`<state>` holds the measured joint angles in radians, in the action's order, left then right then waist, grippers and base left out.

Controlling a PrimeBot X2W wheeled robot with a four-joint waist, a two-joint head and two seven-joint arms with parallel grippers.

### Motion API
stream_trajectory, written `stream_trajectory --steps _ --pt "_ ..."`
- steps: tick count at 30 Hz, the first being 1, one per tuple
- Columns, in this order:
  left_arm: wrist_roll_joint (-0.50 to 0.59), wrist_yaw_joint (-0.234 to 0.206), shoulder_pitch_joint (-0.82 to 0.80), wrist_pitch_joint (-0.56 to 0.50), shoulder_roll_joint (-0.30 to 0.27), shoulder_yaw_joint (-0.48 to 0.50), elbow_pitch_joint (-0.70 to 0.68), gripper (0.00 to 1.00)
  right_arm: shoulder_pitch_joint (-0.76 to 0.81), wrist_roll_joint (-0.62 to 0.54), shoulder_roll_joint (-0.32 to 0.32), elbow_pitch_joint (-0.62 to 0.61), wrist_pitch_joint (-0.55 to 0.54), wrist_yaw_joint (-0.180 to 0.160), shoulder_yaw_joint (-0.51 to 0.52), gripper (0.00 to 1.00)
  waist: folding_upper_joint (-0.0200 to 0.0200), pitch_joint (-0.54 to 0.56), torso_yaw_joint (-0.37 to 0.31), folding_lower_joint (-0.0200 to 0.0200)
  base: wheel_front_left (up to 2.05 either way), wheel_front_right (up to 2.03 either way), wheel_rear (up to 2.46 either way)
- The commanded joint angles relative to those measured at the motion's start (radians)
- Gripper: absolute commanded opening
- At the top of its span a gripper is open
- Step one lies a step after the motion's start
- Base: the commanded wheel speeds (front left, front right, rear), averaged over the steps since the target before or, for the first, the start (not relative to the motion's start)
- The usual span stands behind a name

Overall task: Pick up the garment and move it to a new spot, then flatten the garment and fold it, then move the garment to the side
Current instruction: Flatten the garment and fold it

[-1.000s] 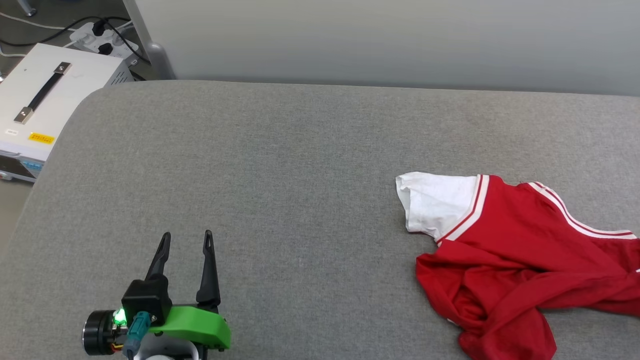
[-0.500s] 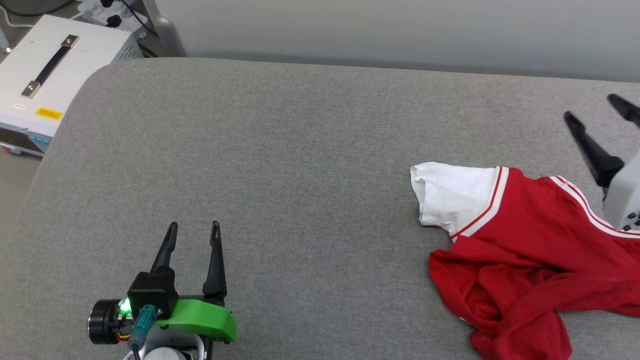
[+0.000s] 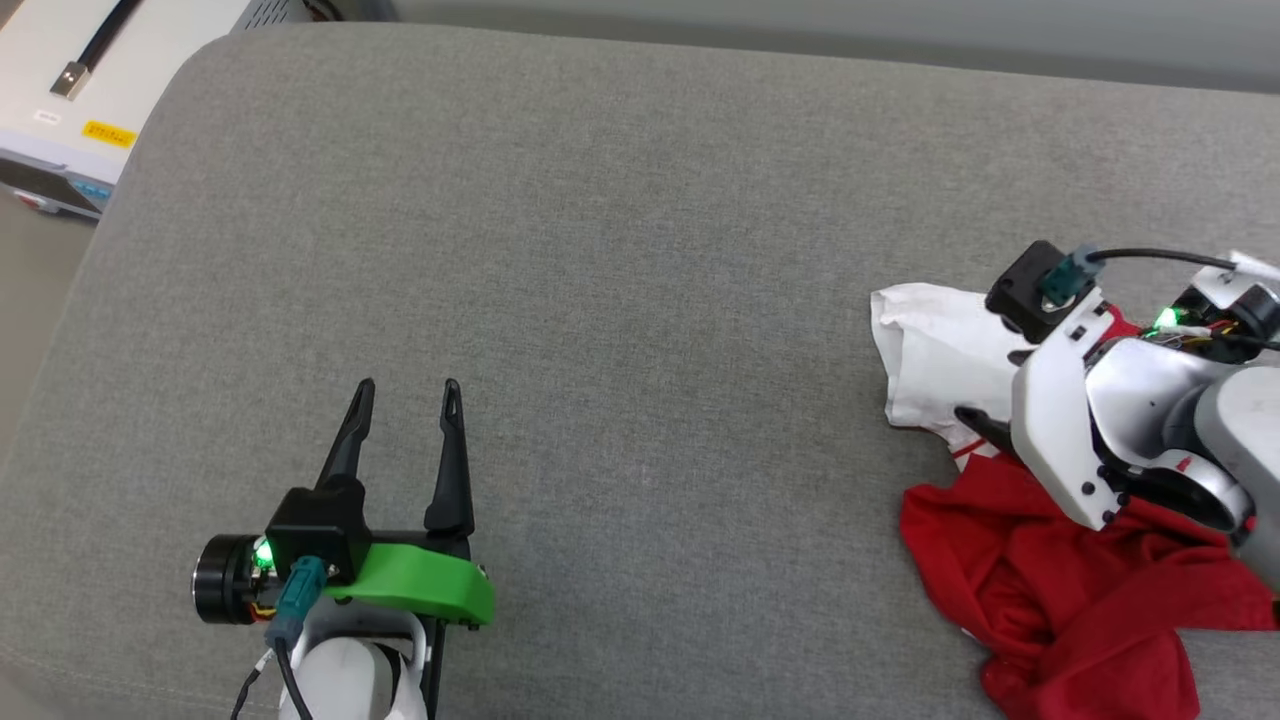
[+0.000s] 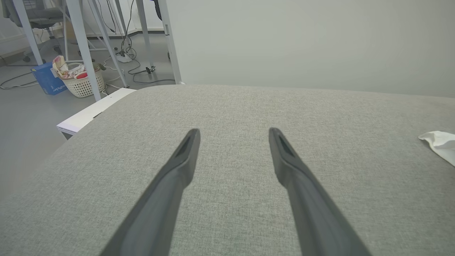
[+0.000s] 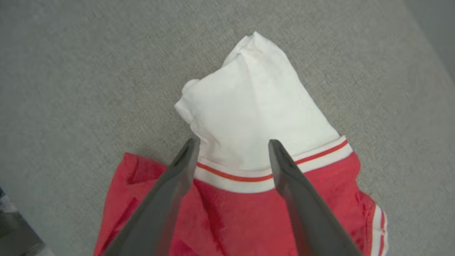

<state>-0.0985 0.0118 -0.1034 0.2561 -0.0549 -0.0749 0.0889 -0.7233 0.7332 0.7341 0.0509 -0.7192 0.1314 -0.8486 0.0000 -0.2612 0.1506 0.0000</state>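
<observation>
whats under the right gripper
A crumpled red T-shirt with white sleeves lies under the open right gripper, whose tips point at one white sleeve beside its striped seam. A grey fabric surface surrounds it. Contact with the cloth, and anything beneath the shirt, cannot be seen.

L gripper (image 3: 408, 383) wide, R gripper (image 5: 233, 140) wide

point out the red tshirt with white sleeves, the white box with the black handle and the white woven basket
red T-shirt with white sleeves (image 3: 1040, 590), head view, crumpled red body
white box with black handle (image 3: 30, 50), head view, bare top face
white woven basket (image 4: 85, 89), left wrist view, side wall
</observation>
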Motion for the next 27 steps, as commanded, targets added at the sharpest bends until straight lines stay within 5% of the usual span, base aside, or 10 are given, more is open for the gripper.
stream_trajectory --steps 1,10,11,12,17,27 --pt "-0.009 -0.008 -0.02 0.006 0.005 -0.005 0.0 1.0 -0.028 0.004 -0.009 0.037 -0.001 -0.001 -0.035 1.0 0.0 -0.035 0.023 0.0 0.0 0.0 0.0" --pt "-0.02 -0.018 -0.036 0.006 0.005 -0.023 0.01 1.0 -0.036 0.051 -0.045 0.301 0.07 -0.001 -0.24 1.0 0.0 -0.05 0.045 0.0 0.0 0.0 0.0" --pt "-0.019 -0.019 -0.034 0.006 0.005 -0.021 0.011 1.0 -0.035 0.062 -0.05 0.31 0.084 -0.001 -0.251 0.89 0.0 -0.047 0.044 0.0 0.0 0.0 0.0" --pt "-0.018 -0.02 -0.031 0.006 0.005 -0.018 0.012 1.0 -0.037 0.073 -0.055 0.317 0.11 -0.001 -0.259 0.0 0.0 -0.042 0.04 0.0 0.0 0.0 0.0" --pt "-0.006 -0.019 -0.011 0.006 0.005 -0.002 0.019 1.0 -0.065 0.083 -0.072 0.326 0.29 -0.001 -0.251 0.0 0.0 -0.002 0.015 0.0 0.0 0.0 0.0" --pt "0.017 -0.007 0.051 0.006 0.005 0.026 0.019 1.0 0.016 0.068 -0.02 0.258 0.63 -0.001 -0.017 0.0 0.0 0.11 -0.033 0.0 0.0 0.0 0.0"
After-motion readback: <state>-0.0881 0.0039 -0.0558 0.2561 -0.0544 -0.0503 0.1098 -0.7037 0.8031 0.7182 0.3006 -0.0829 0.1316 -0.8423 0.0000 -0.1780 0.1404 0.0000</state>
